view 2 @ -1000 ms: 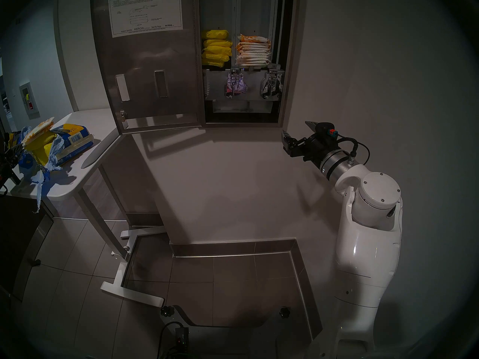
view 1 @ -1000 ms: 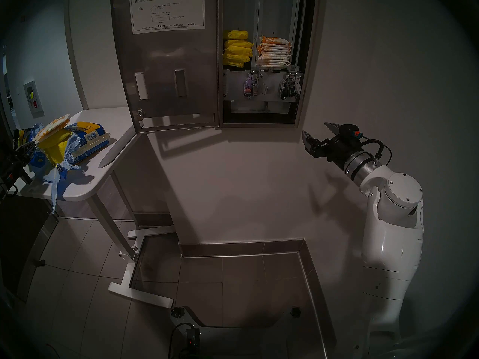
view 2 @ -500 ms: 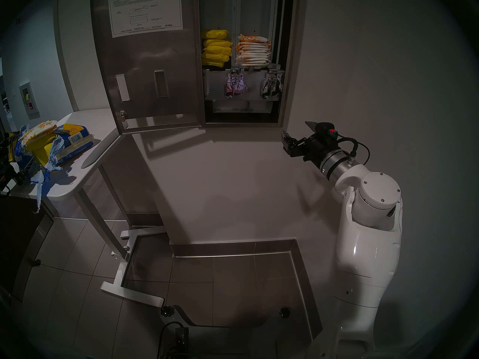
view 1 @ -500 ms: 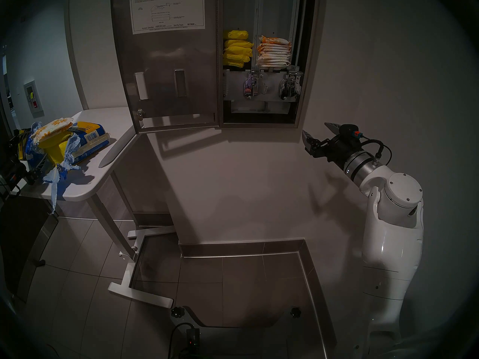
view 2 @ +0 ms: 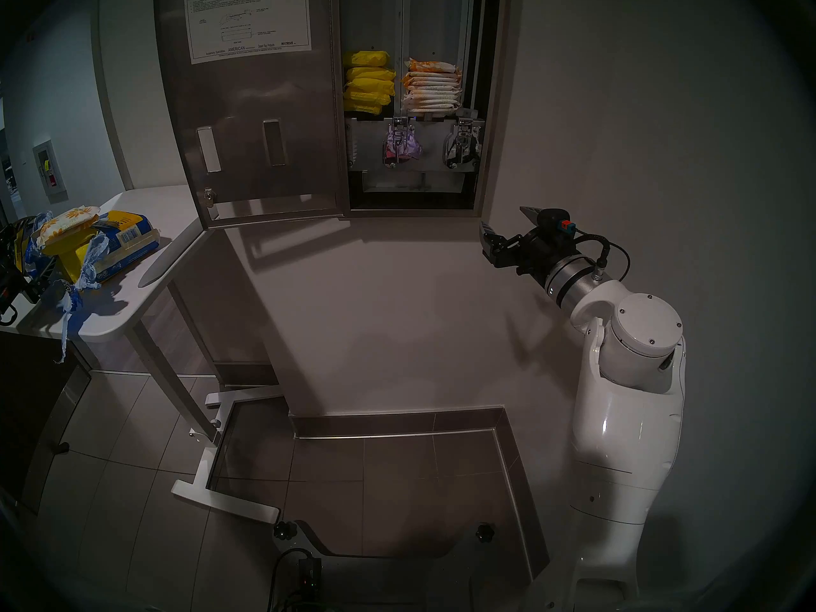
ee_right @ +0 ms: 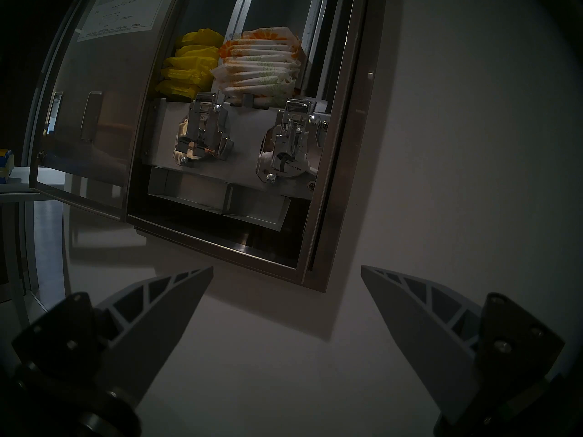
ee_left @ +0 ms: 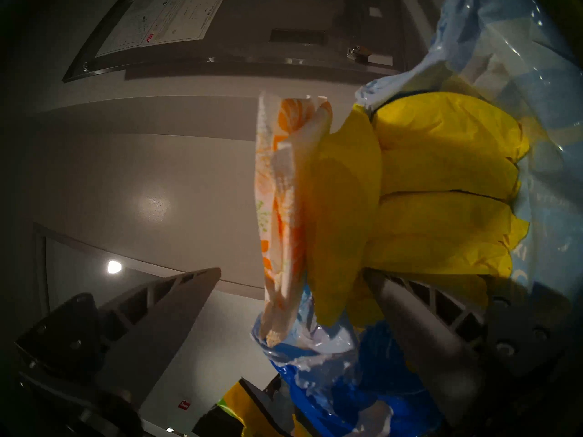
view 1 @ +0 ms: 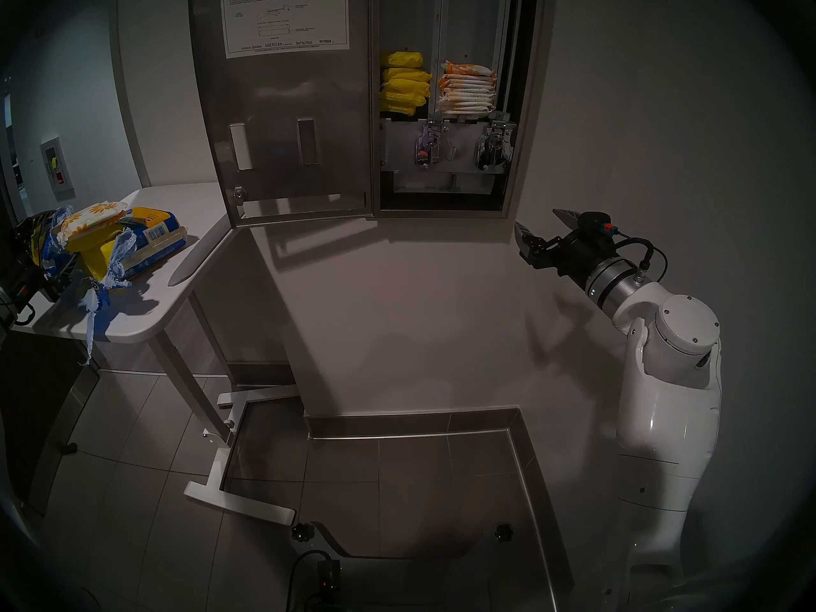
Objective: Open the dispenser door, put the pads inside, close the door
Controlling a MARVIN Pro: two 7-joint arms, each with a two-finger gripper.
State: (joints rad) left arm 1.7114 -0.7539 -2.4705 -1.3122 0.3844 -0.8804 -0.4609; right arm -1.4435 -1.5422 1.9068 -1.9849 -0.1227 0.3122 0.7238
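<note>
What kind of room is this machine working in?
Probably a public restroom or the hallway beside one. A steel dispenser set into the wall stands open, stocked with wrapped pads and yellow packets. The floor is tiled, and a fire extinguisher cabinet hangs on the far wall.

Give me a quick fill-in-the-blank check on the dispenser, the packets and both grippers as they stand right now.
1. The dispenser door stands ____.
2. Inside the cabinet, the daisy-print pads are stacked to the ____ of the yellow packets in the head view.
3. The right gripper has its jaws ____ and holds nothing.
4. On the table, a daisy-print pad lies on top of a ____ packet.

Missing words: open; right; open; yellow
</note>
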